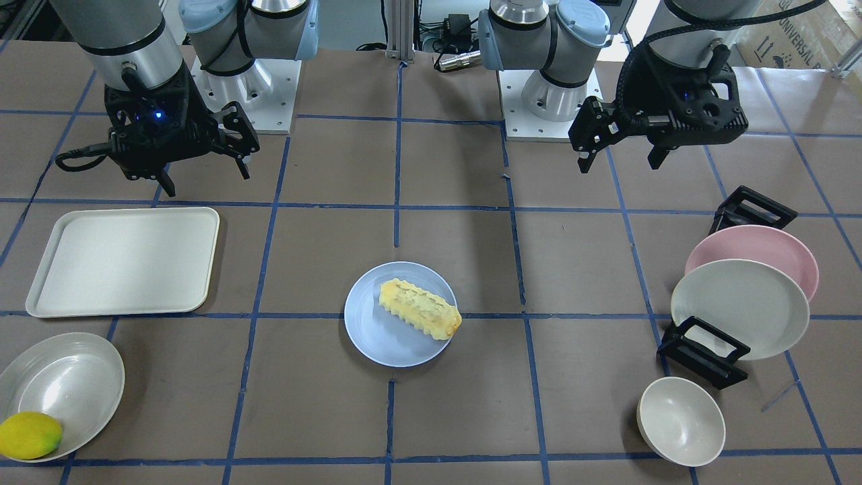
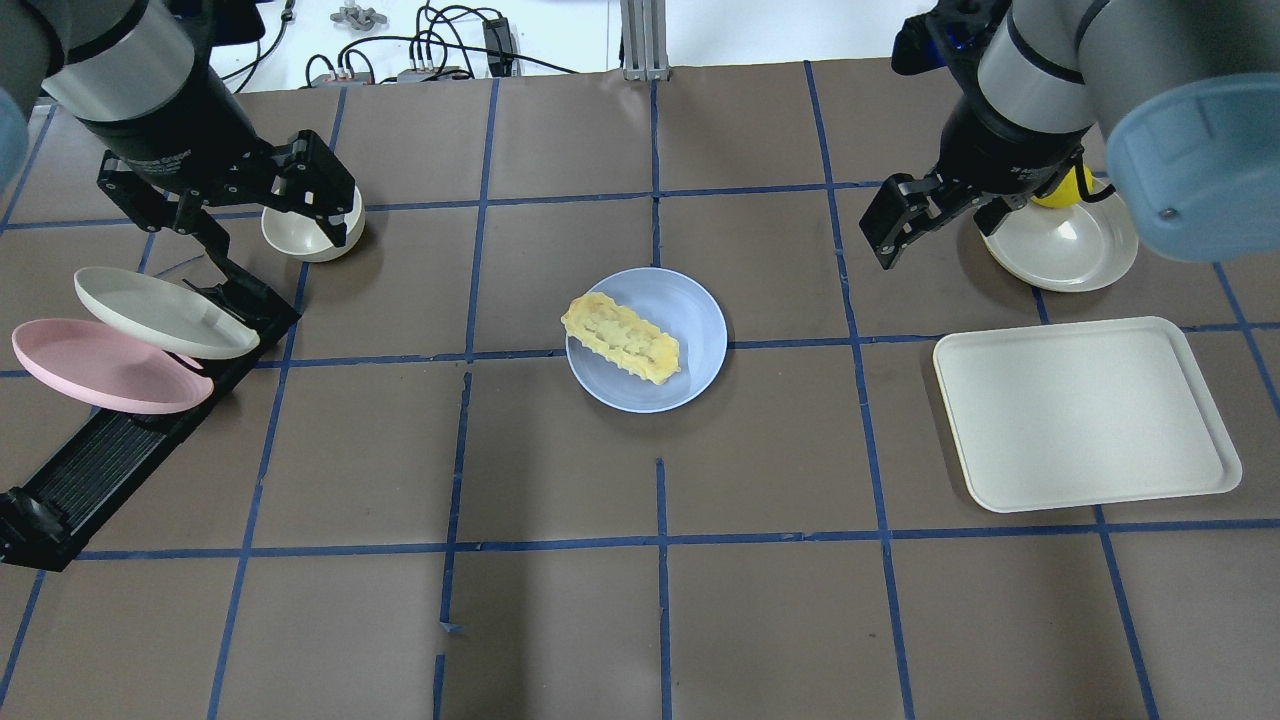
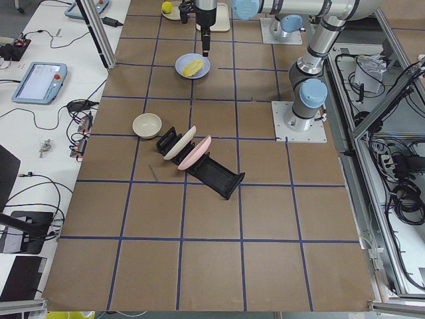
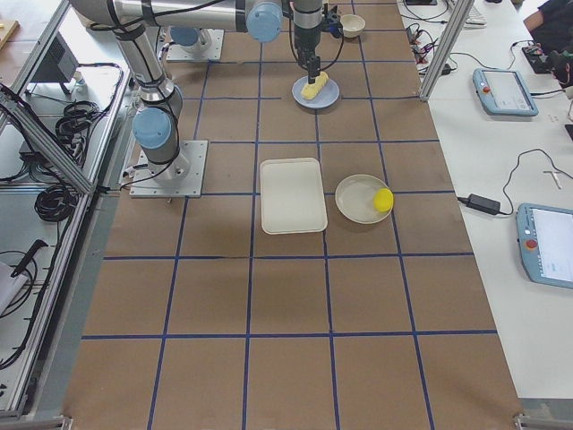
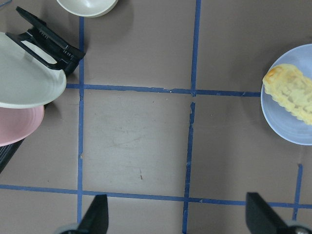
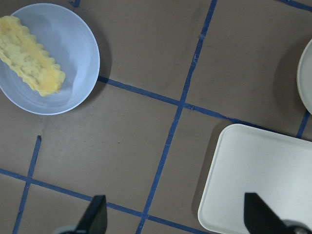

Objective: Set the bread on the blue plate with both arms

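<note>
The left gripper hangs in the upper right of the front-facing view with its jaws spread wide and nothing between them. Its wrist camera shows both fingertips far apart at the bottom edge, over bare table. The right gripper mirrors it in the upper left of that view, equally wide and empty, above the far rim of the white tray. Both sit high and out to the sides, well apart from the centre, which suggests the carrying is over and the arms are parked clear of the load.

The bread lies diagonally on the blue plate at the middle of the frame, toward the plate's right half. Its browned end reaches the rim there and may hang slightly over it. It rests flat and untouched, so the task looks done. The near-rim placement is the only weak point, since a nudge from that side could tip it off.

Wide bare table rings the plate on every side. The clutter keeps to the edges:
- At lower left, a shallow dish holds a lemon-like fruit.
- At right, a pink plate and an off-white plate lean in a black rack.
- Just below the rack sits a small bowl.

Either arm could rise or pull back toward its base without meeting any of these.
</note>
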